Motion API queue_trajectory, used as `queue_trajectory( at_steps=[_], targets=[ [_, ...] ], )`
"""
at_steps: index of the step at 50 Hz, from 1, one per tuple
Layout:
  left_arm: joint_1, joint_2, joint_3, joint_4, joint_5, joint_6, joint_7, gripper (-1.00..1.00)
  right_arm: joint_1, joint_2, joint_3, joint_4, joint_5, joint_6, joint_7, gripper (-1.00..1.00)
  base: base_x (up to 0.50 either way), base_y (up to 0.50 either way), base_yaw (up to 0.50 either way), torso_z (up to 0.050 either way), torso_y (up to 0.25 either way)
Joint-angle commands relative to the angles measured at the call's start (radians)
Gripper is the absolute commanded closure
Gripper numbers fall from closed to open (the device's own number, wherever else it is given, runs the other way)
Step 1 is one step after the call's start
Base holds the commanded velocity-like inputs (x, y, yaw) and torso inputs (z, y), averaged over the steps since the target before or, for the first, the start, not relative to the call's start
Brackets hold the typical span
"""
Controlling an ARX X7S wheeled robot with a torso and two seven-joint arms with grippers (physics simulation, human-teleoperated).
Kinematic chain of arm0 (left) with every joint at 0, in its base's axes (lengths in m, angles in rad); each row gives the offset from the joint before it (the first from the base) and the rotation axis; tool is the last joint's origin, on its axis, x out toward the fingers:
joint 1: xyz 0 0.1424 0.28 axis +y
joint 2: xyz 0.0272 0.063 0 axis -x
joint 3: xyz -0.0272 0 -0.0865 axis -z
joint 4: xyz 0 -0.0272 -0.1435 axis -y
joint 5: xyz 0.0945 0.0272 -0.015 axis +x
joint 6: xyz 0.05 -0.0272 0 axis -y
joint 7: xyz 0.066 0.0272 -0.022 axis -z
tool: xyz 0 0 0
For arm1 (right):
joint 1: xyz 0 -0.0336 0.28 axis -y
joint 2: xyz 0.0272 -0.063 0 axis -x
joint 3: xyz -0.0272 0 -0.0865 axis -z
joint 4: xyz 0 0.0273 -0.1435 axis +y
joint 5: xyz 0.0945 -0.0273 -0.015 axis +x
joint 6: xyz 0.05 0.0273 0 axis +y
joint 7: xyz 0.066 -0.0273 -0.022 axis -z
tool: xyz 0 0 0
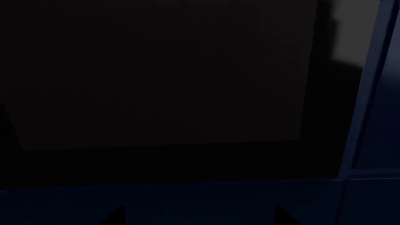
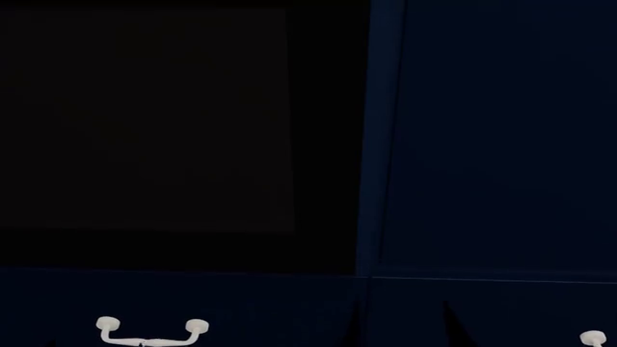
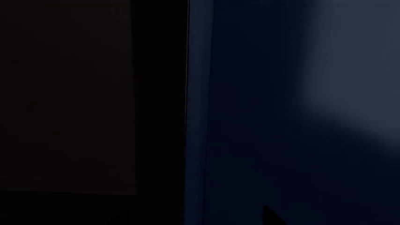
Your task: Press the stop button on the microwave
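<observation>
The scene is very dark. The microwave's black door window (image 2: 144, 119) fills the left of the head view, close up. It also shows in the left wrist view (image 1: 156, 75) and the right wrist view (image 3: 62, 93). No stop button or control panel can be made out in any view. My left gripper (image 1: 200, 216) is open and empty, with two dark fingertips far apart, facing the window. Of my right gripper (image 3: 200, 218) only one fingertip (image 3: 272, 216) shows, far off the middle. The other is lost against the black.
A dark navy cabinet front (image 2: 492, 144) stands right of the microwave, with a vertical navy strip (image 2: 376, 137) between them. A navy ledge (image 2: 193, 296) runs below. A white handle (image 2: 149, 334) and a white knob (image 2: 593, 337) sit at the bottom of the head view.
</observation>
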Motion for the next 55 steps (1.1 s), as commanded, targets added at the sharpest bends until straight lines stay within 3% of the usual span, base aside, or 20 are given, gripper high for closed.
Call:
queue_trajectory(
  at_steps=[1, 9, 13, 16, 17, 26, 31, 34, 43, 45, 55],
  targets=[
    [0.051, -0.063, -0.059, -0.076, -0.002, -0.001, -0.058, -1.0, 0.064, 0.019, -0.031, -0.26, -0.015, 0.182, 0.033, -1.0, 0.0, 0.0, 0.0, 0.05, 0.02],
    [0.012, -0.09, -0.148, -0.447, -0.041, 0.158, -0.093, -1.0, 0.178, 0.025, -0.056, -0.499, -0.036, 0.383, 0.049, -1.0, 0.0, 0.0, 0.0, 0.05, 0.021],
    [-0.115, -0.107, -0.166, -0.874, -0.033, 0.345, -0.11, -1.0, 0.267, 0.026, -0.062, -0.606, -0.037, 0.496, 0.045, -1.0, 0.0, 0.0, 0.0, 0.05, 0.025],
    [-0.273, -0.132, -0.175, -1.324, -0.024, 0.586, -0.123, -1.0, 0.378, 0.023, -0.047, -0.675, -0.023, 0.62, 0.037, -1.0, 0.0, 0.0, 0.0, 0.05, 0.042],
    [-0.265, -0.135, -0.183, -1.361, -0.027, 0.567, -0.125, -1.0, 0.409, 0.023, -0.043, -0.692, -0.022, 0.651, 0.037, -1.0, 0.0, 0.0, 0.0, 0.05, 0.045],
    [-0.159, -0.152, -0.268, -1.362, -0.003, 0.426, -0.203, -1.0, 0.563, 0.027, -0.068, -0.784, -0.022, 0.827, 0.043, -1.0, 0.0, 0.0, 0.0, 0.05, 0.044],
    [-0.111, -0.151, -0.347, -1.362, 0.005, 0.372, -0.186, -1.0, 0.682, 0.013, -0.085, -0.785, -0.058, 0.914, 0.022, -1.0, 0.0, 0.0, 0.0, 0.05, 0.044],
    [-0.089, -0.142, -0.427, -1.362, -0.013, 0.324, -0.129, -1.0, 0.755, -0.057, -0.083, -0.786, -0.169, 0.969, -0.085, -1.0, 0.0, 0.0, 0.0, 0.05, 0.045],
    [-0.073, -0.136, -0.441, -1.362, 0.015, 0.298, -0.138, -1.0, 1.09, -0.06, -0.138, -0.785, -0.184, 1.26, -0.086, -1.0, 0.0, 0.0, 0.0, 0.05, 0.044],
    [-0.073, -0.136, -0.441, -1.362, 0.015, 0.298, -0.138, -1.0, 1.163, -0.06, -0.103, -0.772, -0.099, 1.334, -0.048, -1.0, 0.0, 0.0, 0.0, 0.05, 0.045],
    [-0.073, -0.136, -0.441, -1.362, 0.015, 0.298, -0.138, -1.0, 1.379, -0.054, -0.07, -0.459, 0.038, 1.265, 0.058, -1.0, 0.0, 0.0, 0.0, 0.05, 0.045]
  ],
)
